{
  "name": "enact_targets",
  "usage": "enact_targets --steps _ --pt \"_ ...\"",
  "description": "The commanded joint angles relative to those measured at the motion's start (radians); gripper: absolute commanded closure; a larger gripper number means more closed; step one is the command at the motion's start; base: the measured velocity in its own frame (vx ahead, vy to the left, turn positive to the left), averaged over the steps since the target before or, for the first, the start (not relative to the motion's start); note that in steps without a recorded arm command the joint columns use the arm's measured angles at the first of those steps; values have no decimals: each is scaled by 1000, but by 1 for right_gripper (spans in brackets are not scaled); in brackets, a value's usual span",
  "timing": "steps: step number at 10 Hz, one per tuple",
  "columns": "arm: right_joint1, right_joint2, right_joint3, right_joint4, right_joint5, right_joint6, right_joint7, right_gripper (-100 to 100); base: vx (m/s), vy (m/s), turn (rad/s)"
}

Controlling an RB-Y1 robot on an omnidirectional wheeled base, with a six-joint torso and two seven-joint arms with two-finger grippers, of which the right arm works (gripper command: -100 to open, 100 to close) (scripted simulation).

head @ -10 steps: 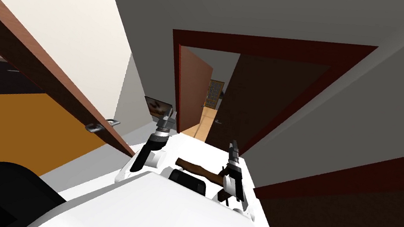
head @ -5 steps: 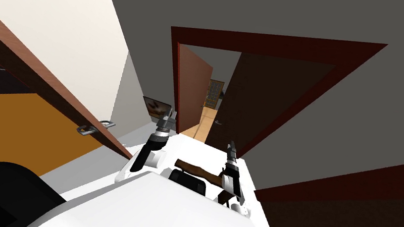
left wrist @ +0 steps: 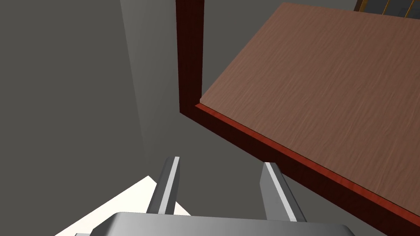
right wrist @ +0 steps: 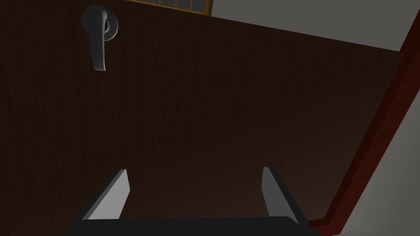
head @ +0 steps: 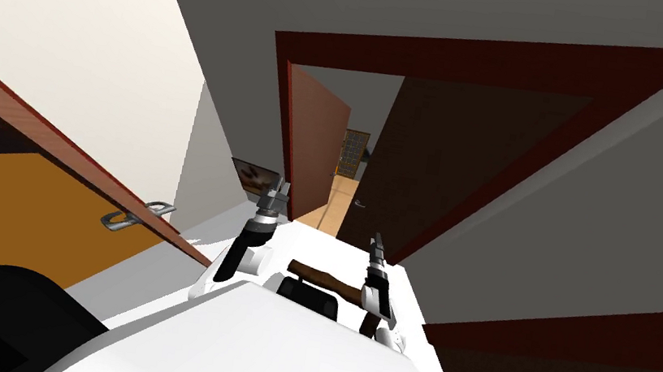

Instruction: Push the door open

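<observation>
Grey matte walls surround one dark red door frame (head: 457,50). Two flat leaves stand in it. A reddish-brown, wood-grained leaf (left wrist: 328,82) hangs at its left post. The dark brown door (right wrist: 205,102) stands ajar at its right and carries one grey lever handle (right wrist: 98,37). The right claw (right wrist: 195,172) faces the door's panel beside the handle, released and empty; contact cannot be determined. The left claw (left wrist: 221,164) points toward the frame's left post, also released. Compared with one second earlier, the whole scene has shifted, so the robot has moved and the frame spans more of the head view.
</observation>
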Motion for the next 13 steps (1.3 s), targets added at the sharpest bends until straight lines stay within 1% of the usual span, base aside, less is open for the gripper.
enact_targets --steps 1,2,4,6,8,13 --pt "-17 -1 -1 43 -4 -6 -6 -100 17 -16 45" --pt "-29 -1 -2 71 -5 -12 -10 -100 6 -14 41" --pt "-29 -1 -2 71 -5 -12 -10 -100 20 -2 -1" --pt "-51 0 -3 126 -9 -24 -16 -100 159 5 -72" --pt "-72 1 -4 179 -13 -35 -21 -100 157 1 11" --pt "-123 6 -7 305 -21 -62 -35 -100 91 -1 4"
